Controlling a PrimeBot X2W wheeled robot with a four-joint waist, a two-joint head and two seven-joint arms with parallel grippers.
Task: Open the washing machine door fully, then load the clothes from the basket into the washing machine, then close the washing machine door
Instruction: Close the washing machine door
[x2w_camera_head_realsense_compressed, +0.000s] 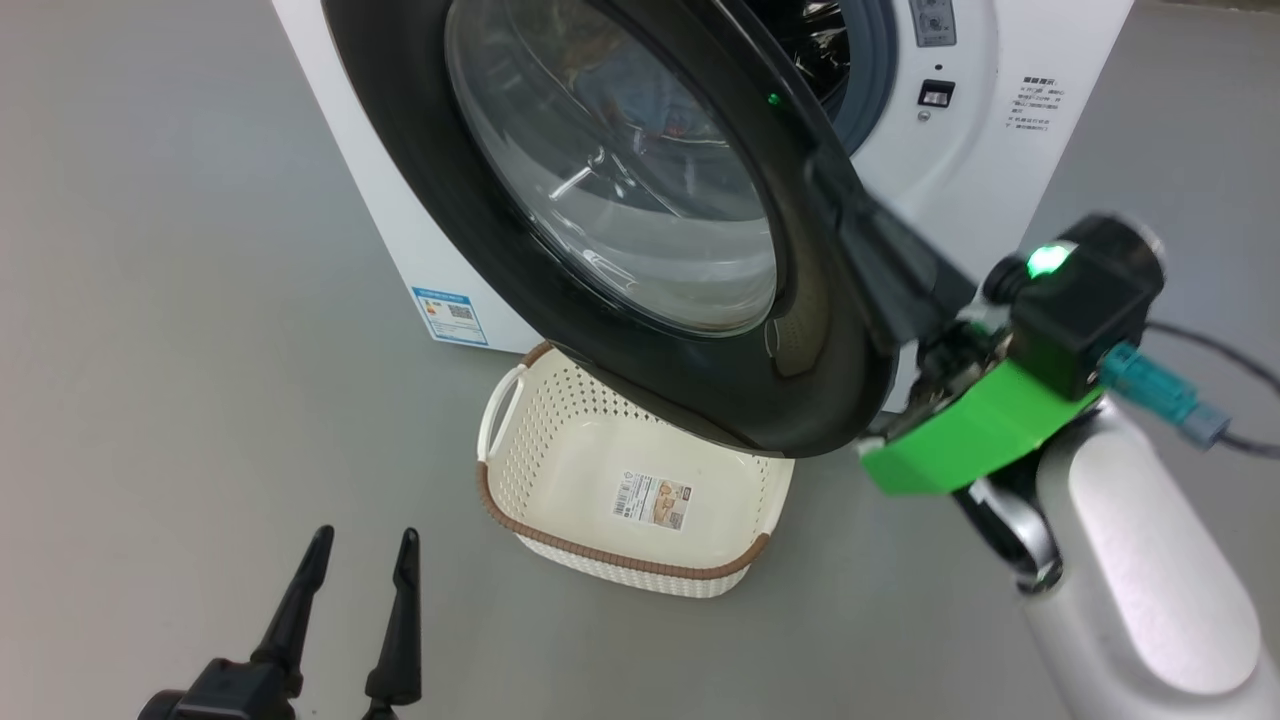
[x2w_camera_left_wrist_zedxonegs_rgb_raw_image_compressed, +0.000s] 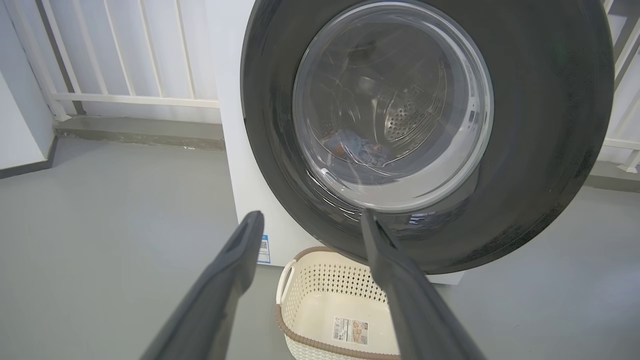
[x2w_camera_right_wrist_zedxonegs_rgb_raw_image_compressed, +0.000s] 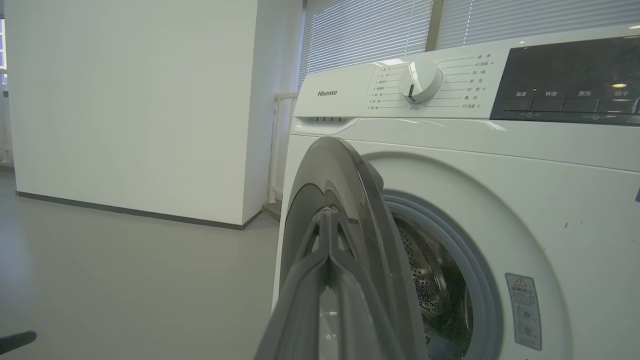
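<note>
The washing machine (x2w_camera_head_realsense_compressed: 400, 230) stands with its black glass-windowed door (x2w_camera_head_realsense_compressed: 800, 400) swung partly open, away from the grey gasket (x2w_camera_right_wrist_zedxonegs_rgb_raw_image_compressed: 480, 280). My right gripper (x2w_camera_head_realsense_compressed: 815, 185) is shut with its fingers together, lying against the door's outer side near its free edge; its tips (x2w_camera_right_wrist_zedxonegs_rgb_raw_image_compressed: 327, 214) rest on the door (x2w_camera_right_wrist_zedxonegs_rgb_raw_image_compressed: 325, 170). Light blue clothes (x2w_camera_left_wrist_zedxonegs_rgb_raw_image_compressed: 355, 147) show through the glass, inside the drum. The cream basket (x2w_camera_head_realsense_compressed: 620, 555) sits empty on the floor under the door, sticker on its bottom. At lower left, apart from the basket, my left gripper (x2w_camera_head_realsense_compressed: 365, 540) is open and holds nothing.
A white railing (x2w_camera_left_wrist_zedxonegs_rgb_raw_image_compressed: 135, 100) and a low step run behind the machine on the left. A blue label (x2w_camera_head_realsense_compressed: 450, 315) is on the machine's side. A white wall (x2w_camera_right_wrist_zedxonegs_rgb_raw_image_compressed: 130, 100) stands beyond grey floor. A cable (x2w_camera_head_realsense_compressed: 1230, 360) trails from my right wrist.
</note>
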